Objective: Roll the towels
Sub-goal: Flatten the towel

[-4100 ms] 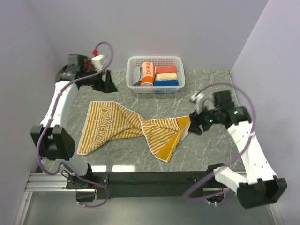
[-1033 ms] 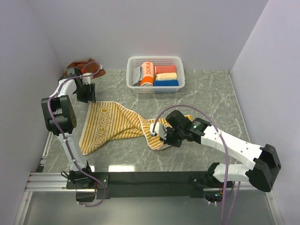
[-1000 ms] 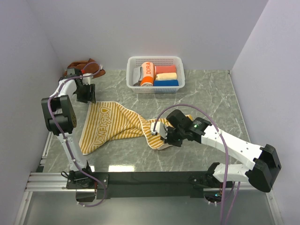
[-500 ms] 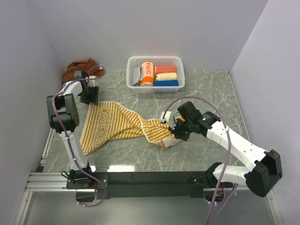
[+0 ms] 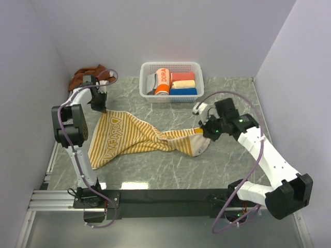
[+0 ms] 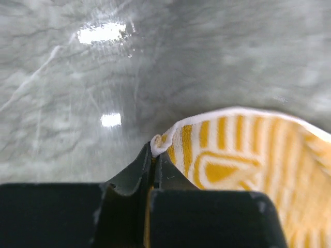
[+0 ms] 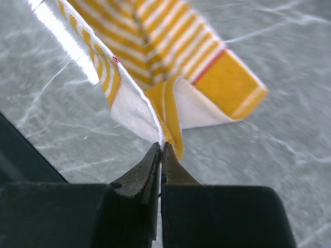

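The left gripper (image 5: 103, 109) has just closed: a moment ago its jaws were apart above the far left corner of the cream-yellow striped towel (image 5: 129, 137), and now the left wrist view shows them shut on that corner, with the white hem caught between the tips. The right gripper (image 5: 206, 133) was already shut on the other end of this towel and it remains so; in its wrist view a fold of the cloth is pinched at the tips. In the last second it has moved from the middle of the table (image 5: 227, 93) toward the right, so the bunched part is drawn out, though the towel is still twisted in its centre. The towel lies on the table between the two arms, held at both ends. I judge that this is the spreading step: with two corners held, the arms can pull the cloth flat before rolling. The rust-brown towel (image 5: 85, 74) waits in a heap at the far left corner, not yet rolled.
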Motion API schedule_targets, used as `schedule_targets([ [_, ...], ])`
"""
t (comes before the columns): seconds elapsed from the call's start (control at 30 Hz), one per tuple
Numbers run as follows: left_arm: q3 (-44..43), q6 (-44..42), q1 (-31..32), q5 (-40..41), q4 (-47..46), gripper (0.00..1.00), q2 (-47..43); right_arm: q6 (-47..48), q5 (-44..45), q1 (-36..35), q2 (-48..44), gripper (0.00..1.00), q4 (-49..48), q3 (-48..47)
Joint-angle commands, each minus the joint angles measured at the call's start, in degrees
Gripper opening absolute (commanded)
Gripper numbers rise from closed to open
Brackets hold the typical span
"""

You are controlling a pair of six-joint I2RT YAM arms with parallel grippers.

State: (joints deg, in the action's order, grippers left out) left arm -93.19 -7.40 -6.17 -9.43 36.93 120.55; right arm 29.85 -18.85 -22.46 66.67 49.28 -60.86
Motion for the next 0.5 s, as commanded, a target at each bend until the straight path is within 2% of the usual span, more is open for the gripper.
schedule_targets([
  [0.0, -4.9, 1.8, -1.5, -5.5, 1.5, 0.00, -11.6, -0.7, -0.7, 7.3, -3.6, 0.00, 1.3, -6.7],
  [0.2, -8.8, 2.8, -3.8, -13.0, 3.1, 0.00, -23.3, 0.1, 0.4, 15.9, -5.8, 0.00, 1.6, -13.4],
  [0.37, -4.6, 4.1, -5.7, -15.3, 3.2, 0.00, -35.8, 1.1, -1.4, 23.8, -8.4, 0.00, 3.2, -19.3],
  [0.47, -0.3, 5.0, -7.9, -16.7, 3.3, 0.00, -44.3, 2.4, -1.7, 26.3, -13.6, 0.00, 4.9, -19.5],
])
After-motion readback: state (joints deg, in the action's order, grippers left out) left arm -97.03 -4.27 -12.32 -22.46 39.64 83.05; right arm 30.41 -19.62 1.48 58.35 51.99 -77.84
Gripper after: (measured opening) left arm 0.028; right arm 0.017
